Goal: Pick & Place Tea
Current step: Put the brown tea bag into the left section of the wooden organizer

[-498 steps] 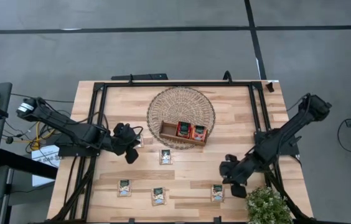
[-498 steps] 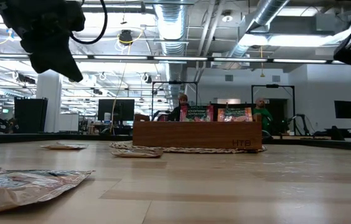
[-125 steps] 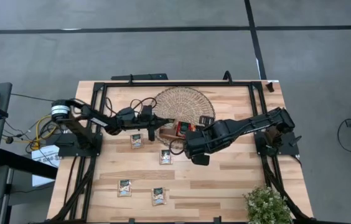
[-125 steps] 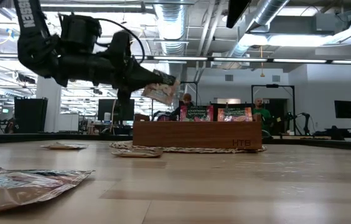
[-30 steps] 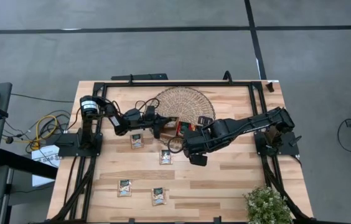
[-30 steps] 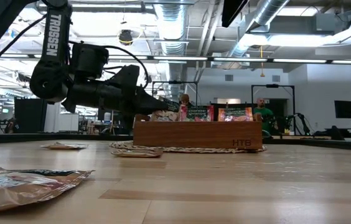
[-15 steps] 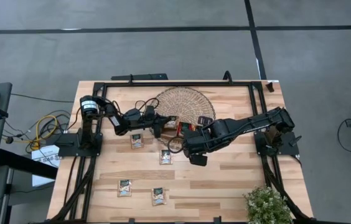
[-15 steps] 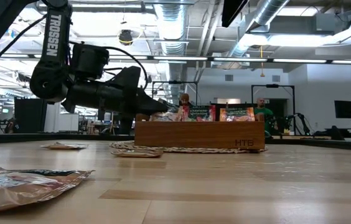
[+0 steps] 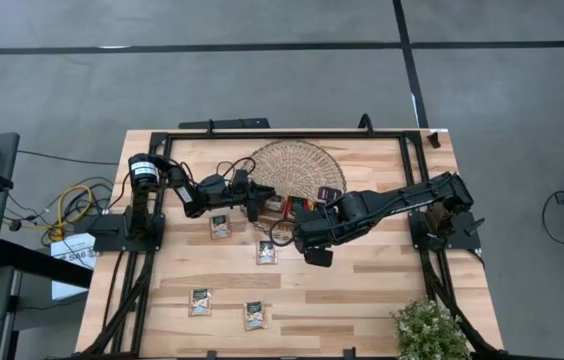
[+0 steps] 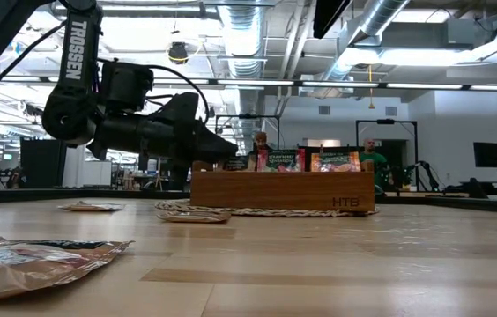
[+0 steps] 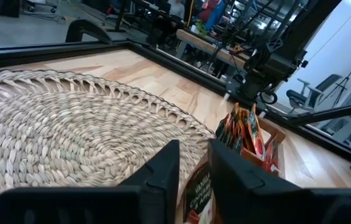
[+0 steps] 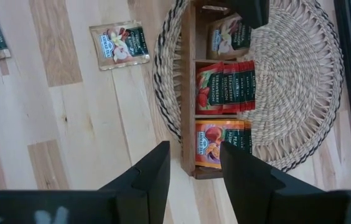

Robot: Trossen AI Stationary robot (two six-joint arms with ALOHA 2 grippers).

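Here, left gripper: jaws slightly apart over the tray's end compartment, above a cream sachet.
Right gripper: jaws apart, empty, above the tray.
Loose sachets: 4 on the table.

The table was pale wood in light planks with a black frame. The round mat was woven straw, beige, with a dark edge line. The tray was brown wood. Its sachets were red and orange; loose sachets were cream with dark green. The arms were black.
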